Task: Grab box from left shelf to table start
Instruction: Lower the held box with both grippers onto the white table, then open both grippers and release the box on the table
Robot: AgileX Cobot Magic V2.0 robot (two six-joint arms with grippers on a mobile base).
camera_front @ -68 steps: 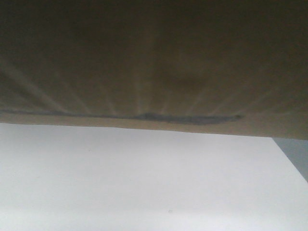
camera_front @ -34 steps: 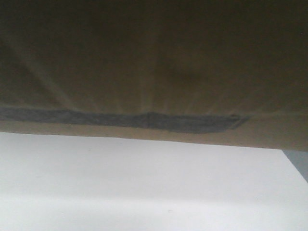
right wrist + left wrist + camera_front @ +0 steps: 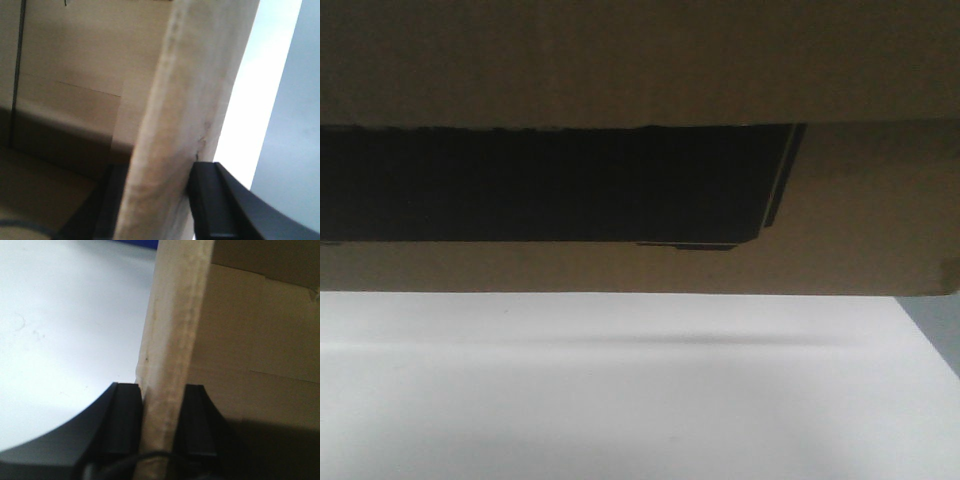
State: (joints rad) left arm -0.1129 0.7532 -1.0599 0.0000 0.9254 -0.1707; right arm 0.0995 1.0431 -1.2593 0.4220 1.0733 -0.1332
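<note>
The box [image 3: 860, 210], a brown carton with a big black panel [image 3: 550, 185], fills the upper half of the front view, its lower edge close over the white table [image 3: 620, 400]. In the left wrist view my left gripper [image 3: 161, 390] is shut on the box's upright cardboard wall [image 3: 175, 315], one black finger on each side. In the right wrist view my right gripper [image 3: 160, 170] is shut the same way on the box's other wall [image 3: 200, 75]. The shelf is out of view.
Grey floor [image 3: 940, 330] shows past the table's right edge, and again beside the table [image 3: 255, 100] as grey floor [image 3: 295, 125]. A blue strip [image 3: 140, 242] shows beyond the table top [image 3: 65, 330].
The box's face has swung into view: the black panel now shows large and sharp where only a thin grey band was. Its lower edge sits lower in the frame, nearer the table.
</note>
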